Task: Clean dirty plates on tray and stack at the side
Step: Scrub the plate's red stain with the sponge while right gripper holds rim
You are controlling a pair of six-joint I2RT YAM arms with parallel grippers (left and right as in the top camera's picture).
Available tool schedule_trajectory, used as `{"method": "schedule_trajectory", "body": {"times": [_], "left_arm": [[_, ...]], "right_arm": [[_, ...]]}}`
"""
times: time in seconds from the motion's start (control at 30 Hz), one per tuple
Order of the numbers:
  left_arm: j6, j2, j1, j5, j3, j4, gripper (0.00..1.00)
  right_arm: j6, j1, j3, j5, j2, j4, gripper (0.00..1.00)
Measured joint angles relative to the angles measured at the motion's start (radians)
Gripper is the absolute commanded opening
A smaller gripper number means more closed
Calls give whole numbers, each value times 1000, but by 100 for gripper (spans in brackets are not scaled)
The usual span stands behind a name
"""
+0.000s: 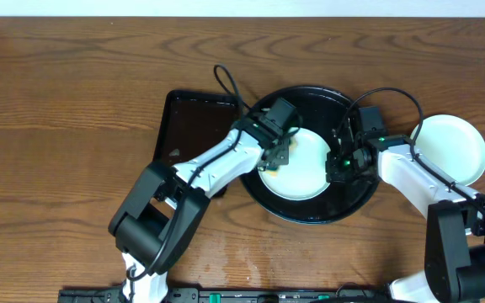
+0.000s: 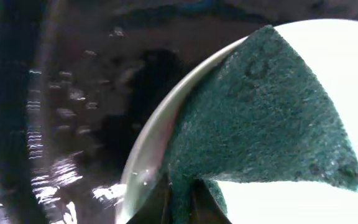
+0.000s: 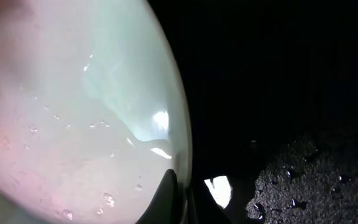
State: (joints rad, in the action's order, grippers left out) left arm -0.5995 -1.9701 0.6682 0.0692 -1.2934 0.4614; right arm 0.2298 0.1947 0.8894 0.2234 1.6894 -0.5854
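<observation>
A pale plate [image 1: 306,168] lies in the round black tray [image 1: 310,210]. My left gripper [image 1: 278,151] is shut on a dark green scouring pad [image 2: 266,112], which lies on the plate's left rim [image 2: 154,130]. My right gripper [image 1: 340,162] is shut on the plate's right rim [image 3: 182,155], with one finger on the wet inner face [image 3: 73,124]. A faint reddish tint shows at that plate's left edge in the right wrist view. A white plate [image 1: 453,147] sits on the table to the right of the tray.
A rectangular black tray [image 1: 194,126] lies to the left of the round one, under my left arm. Water drops show on the round tray's floor [image 3: 303,186]. The wooden table [image 1: 57,126] stretches left and front.
</observation>
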Motion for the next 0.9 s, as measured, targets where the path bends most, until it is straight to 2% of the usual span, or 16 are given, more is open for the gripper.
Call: {"method": "schedule_trajectory", "body": {"times": [0.2,0.4,0.7,0.9], "left_arm": [[-42,-30,0,177,7,-140,8],[-60,-59,55,222,2,-182,8],[-28,-82,61,310,-19,-164,8],[34,-86,67,402,-45,-40,8]], "right_arm": [[0,-1,2,-29,-1,0,1],[-2,-5,5,-69,-1,2,1],[-8,-16,5,-88,-2,0,1],[-14,-16,6,-103,-2,0,1]]}}
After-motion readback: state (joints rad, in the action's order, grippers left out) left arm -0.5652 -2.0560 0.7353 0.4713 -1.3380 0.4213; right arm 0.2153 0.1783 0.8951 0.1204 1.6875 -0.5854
